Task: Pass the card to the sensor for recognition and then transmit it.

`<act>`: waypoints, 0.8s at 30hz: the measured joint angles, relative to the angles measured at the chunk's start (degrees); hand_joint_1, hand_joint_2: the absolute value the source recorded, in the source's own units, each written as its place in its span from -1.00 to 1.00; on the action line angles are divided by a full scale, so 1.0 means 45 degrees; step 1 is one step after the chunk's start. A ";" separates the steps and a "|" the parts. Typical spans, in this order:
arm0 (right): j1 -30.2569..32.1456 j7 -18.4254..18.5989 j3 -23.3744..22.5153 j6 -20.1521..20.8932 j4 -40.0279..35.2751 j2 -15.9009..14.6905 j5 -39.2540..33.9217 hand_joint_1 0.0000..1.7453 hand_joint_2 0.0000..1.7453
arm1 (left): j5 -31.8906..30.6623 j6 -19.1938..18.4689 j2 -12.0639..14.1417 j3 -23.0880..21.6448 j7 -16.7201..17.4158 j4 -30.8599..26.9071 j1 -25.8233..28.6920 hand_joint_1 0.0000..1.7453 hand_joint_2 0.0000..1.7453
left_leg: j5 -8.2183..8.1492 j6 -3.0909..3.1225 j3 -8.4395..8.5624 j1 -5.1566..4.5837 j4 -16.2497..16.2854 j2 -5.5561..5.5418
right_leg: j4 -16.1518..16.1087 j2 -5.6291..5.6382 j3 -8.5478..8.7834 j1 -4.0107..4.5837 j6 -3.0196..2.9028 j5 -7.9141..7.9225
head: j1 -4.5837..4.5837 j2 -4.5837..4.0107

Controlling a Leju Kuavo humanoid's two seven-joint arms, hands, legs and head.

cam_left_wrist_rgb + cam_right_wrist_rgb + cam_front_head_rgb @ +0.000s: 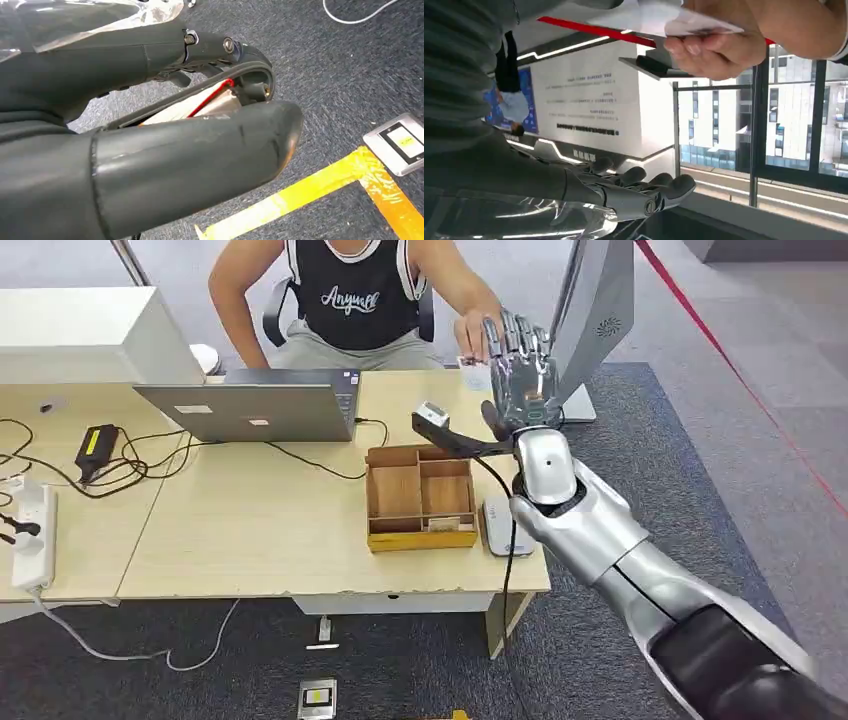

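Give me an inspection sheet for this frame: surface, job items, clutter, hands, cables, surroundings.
Surface: light wooden desk, mostly bare at the front.
Job's things: white card in the seated person's hand; flat grey sensor pad beside the wooden compartment box.
Clutter: grey laptop, black power adapter.
Hands: right hand raised, fingers apart, holding nothing; left hand hanging over the carpet, state unclear.
Cables: black leads across the desk, white power strip at its edge.
Surroundings: grey carpet, yellow floor tape.
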 joint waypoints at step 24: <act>-0.1151 0.0229 0.1384 0.0749 0.2303 0.0501 0.0102 -1.00 1.00 | 0.0345 0.0136 0.0107 -0.0024 -0.0097 -0.0005 0.0078 -1.00 -1.00 | 0.0000 0.0000 0.0002 0.0004 0.0002 0.0004 | 0.0000 0.0001 -0.0004 0.0005 -0.0001 0.0000 | -0.0005 0.0000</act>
